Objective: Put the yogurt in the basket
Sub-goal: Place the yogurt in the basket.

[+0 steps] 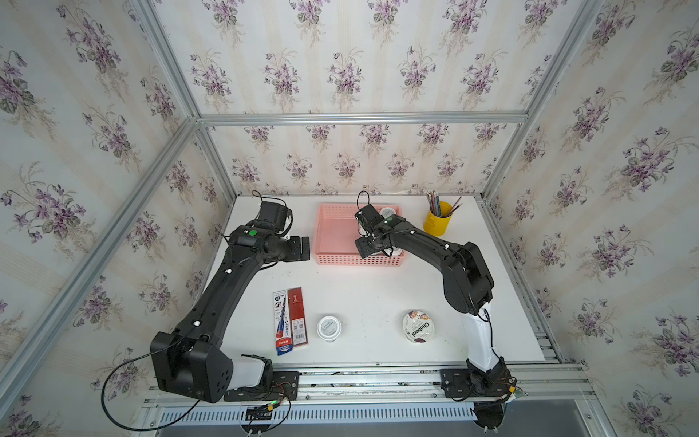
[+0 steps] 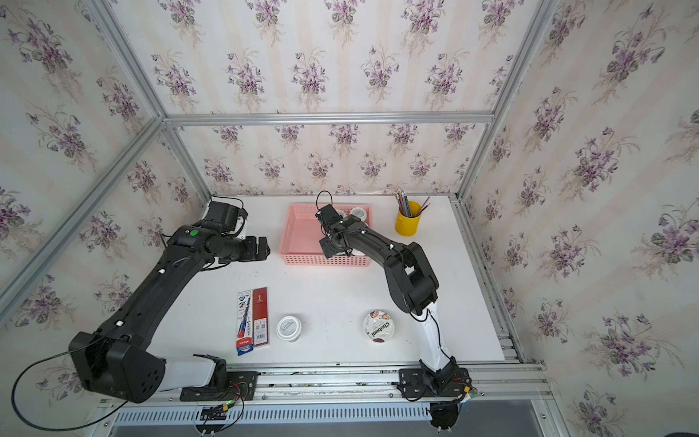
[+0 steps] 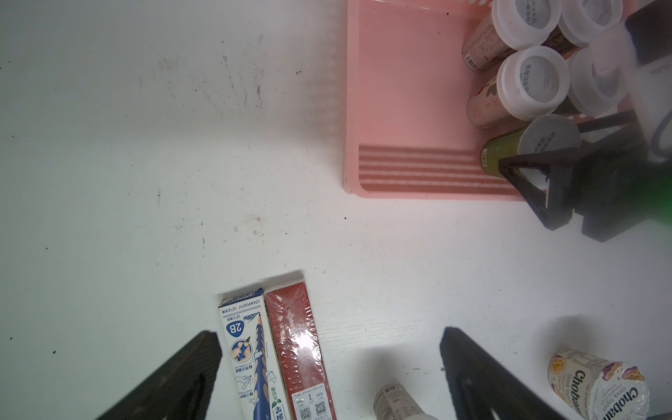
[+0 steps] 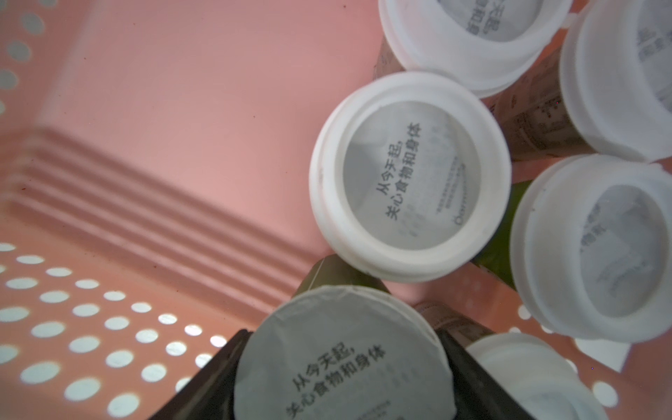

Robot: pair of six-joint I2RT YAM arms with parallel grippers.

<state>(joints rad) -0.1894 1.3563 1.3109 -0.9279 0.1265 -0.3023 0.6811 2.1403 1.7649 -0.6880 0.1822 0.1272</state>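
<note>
The pink basket [image 1: 336, 227] [image 2: 299, 230] stands at the back middle of the table. Several white-lidded yogurt cups [image 4: 411, 174] [image 3: 529, 82] are bunched at its right end. My right gripper [image 1: 372, 246] [image 4: 343, 338] reaches down into that end, shut on a green yogurt cup with a grey foil top [image 4: 342, 363] [image 3: 509, 152]. A small yogurt cup [image 1: 329, 328] [image 2: 288, 328] and the wide Chobani cup [image 1: 420, 327] [image 3: 600, 389] stand on the table near the front. My left gripper [image 1: 304, 248] [image 3: 331, 336] hangs open and holds nothing, just left of the basket.
A blue-and-white pencil box and a red box [image 1: 290, 321] [image 3: 276, 356] lie side by side at the front left, beside the small cup. A yellow pencil cup [image 1: 438, 219] stands right of the basket. Walls enclose the table on three sides.
</note>
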